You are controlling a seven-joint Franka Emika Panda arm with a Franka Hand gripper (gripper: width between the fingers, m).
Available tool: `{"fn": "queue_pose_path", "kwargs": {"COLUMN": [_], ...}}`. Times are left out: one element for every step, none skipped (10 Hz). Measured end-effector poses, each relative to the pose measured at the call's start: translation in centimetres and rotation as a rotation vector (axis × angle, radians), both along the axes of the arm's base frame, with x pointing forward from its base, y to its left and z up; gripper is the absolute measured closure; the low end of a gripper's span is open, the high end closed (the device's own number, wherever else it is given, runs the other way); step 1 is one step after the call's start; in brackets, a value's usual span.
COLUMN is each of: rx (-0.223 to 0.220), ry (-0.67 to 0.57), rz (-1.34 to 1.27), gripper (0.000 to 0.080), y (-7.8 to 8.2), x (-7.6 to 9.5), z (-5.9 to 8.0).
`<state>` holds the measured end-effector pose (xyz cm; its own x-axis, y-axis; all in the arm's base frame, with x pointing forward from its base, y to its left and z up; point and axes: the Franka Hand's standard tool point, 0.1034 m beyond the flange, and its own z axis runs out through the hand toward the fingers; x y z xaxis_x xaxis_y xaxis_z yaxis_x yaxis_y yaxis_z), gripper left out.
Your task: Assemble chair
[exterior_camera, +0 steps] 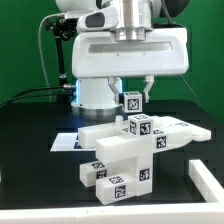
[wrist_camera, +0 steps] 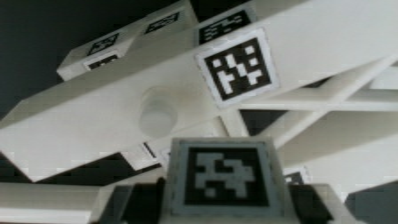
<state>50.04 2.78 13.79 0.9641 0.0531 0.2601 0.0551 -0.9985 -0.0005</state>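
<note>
- Black table carrying the whole setup.
- Marker board, lying flat on the table.
- Green wall behind.
- White frame piece at the exterior view's right edge.

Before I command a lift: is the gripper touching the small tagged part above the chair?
Yes. In the exterior view the gripper flanks the small tagged part, and its jaws are closed on it.
</note>
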Motion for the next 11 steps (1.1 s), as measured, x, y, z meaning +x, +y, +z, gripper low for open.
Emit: {"fn": "queue_pose_path", "kwargs": {"rx": [-0.006, -0.014, -0.021, -0.022, -0.023, -0.023, -0.022, -0.02, -0.038, -0.049, -0.052], "ry": [-0.004, -0.005, -0.012, -0.017, -0.017, -0.017, -0.004, 0.006, -0.03, -0.045, -0.048], "rz": [-0.004, -0.002, -0.001, -0.001, -0.001, -0.001, 0.006, 0.01, 0.013, 0.02, 0.019], "gripper": [0.0515, 0.0515, 0.0515, 0.0515, 0.0515, 0.0515, 0.0515, 0.0515, 0.0515, 0.0515, 0.0515], "y": [-0.4, -0.7, -0.9, -1.0, -1.0, -1.0, -1.0, -1.3, -1.3, -1.1, -1.2], "x": [-0.5, -1.0, -1.1, -1.0, -1.0, -1.0, -0.9, 1.0, 1.8, 1.6, 1.8], "z": [-0.5, -1.0, -1.3, -1.3, -1.3, -1.3, -1.3, -0.5, -1.1, -1.7, -1.7]}}
